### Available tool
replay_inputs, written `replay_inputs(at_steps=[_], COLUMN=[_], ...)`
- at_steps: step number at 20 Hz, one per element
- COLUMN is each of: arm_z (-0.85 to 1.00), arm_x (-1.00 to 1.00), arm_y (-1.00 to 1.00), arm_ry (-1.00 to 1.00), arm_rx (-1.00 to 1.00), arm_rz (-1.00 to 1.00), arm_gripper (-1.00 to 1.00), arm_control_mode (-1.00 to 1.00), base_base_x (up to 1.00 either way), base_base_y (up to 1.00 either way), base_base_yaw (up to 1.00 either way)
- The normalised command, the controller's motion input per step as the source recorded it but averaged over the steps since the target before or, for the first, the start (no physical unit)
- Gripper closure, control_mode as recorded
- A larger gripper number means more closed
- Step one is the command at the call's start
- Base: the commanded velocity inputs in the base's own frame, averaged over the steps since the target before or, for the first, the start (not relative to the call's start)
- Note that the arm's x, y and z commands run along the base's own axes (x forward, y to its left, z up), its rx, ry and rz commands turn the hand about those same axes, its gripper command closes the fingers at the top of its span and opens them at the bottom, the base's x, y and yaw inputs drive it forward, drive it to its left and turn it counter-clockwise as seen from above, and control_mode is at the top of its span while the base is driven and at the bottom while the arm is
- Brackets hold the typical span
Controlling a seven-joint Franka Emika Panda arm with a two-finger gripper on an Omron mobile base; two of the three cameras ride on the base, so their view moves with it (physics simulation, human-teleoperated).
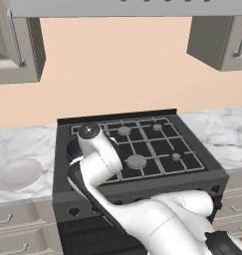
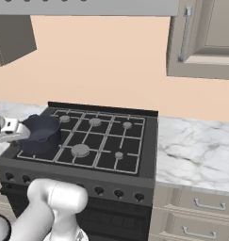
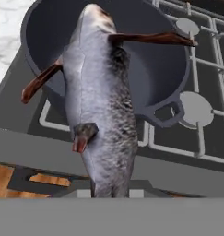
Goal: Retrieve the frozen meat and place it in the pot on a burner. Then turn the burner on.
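Note:
The frozen meat (image 3: pixel 102 97) is a grey, fish-shaped piece with reddish-brown fins. It rises from the bottom of the hand view, where my gripper (image 3: pixel 111 191) is shut on its lower end; the fingertips show on either side of it. Its upper half hangs over the open mouth of the dark blue-grey pot (image 3: pixel 155 69), which has nothing inside. The pot (image 2: pixel 40 134) stands on the stove's front left burner. In the right base view my gripper (image 2: pixel 11 130) sits just left of it. In the left base view my wrist covers most of the pot (image 1: pixel 72 148).
The black gas stove (image 1: pixel 157 144) has its other burners bare and a row of knobs (image 2: pixel 118 193) along its front. A white plate (image 1: pixel 18 174) lies on the marble counter to the left. More counter (image 2: pixel 196 150) runs to the right, with cabinets overhead.

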Motion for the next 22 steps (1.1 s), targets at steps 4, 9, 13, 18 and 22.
replay_inputs(at_steps=[4,9,13,18,22], arm_z=[0.42,0.48,0.19,-0.05,-0.18], arm_x=[0.54,0.39,0.42,0.54,0.63], arm_y=[-0.43,-0.1,0.0,0.0,0.01], arm_ry=[0.4,0.27,0.11,0.0,-0.03], arm_rx=[0.03,0.0,0.0,0.02,0.0], arm_rz=[0.03,0.0,0.03,0.01,0.02], arm_gripper=[1.0,1.0,1.0,1.0,1.0], arm_control_mode=[-1.0,-1.0,-1.0,-1.0,-1.0], base_base_x=[0.0,0.0,0.0,0.0,0.0], base_base_y=[0.0,0.0,0.0,0.0,0.0], base_base_yaw=[0.0,0.0,0.0,0.0,0.0])
